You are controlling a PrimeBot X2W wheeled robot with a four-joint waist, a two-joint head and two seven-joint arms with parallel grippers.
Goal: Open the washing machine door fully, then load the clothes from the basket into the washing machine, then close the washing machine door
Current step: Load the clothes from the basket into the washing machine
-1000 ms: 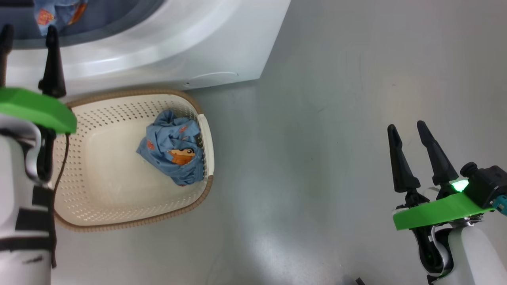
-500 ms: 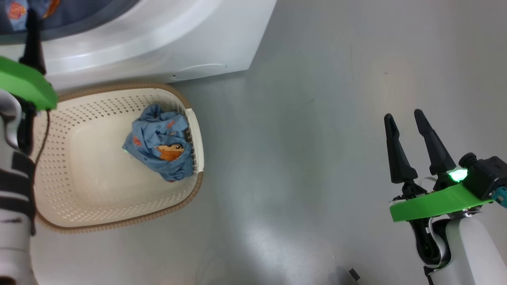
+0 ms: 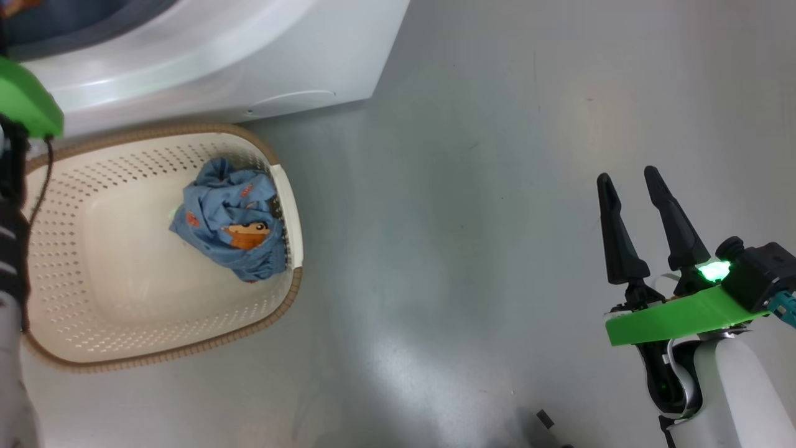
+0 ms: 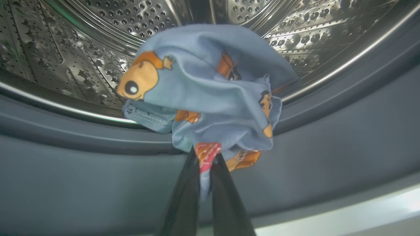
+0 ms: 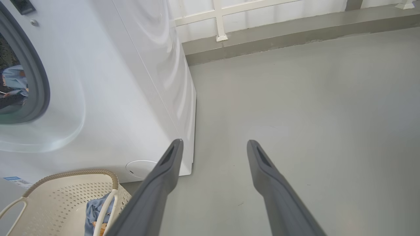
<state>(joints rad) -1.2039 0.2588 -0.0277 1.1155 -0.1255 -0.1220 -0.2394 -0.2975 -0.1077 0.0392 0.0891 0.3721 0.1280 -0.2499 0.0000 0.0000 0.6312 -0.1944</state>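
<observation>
Newly closed, left fingers (image 4: 183, 196) pinch the clothes bundle (image 4: 210, 95), which points into the drum (image 4: 98, 49); right fingers (image 3: 615, 236) apart.

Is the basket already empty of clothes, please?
No, one blue printed bundle of clothes lies in the basket, against a side wall.

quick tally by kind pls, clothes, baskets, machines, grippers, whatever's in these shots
clothes bundles: 2
basket: 1
washing machine: 1
grippers: 2, left gripper and right gripper
total: 6
</observation>
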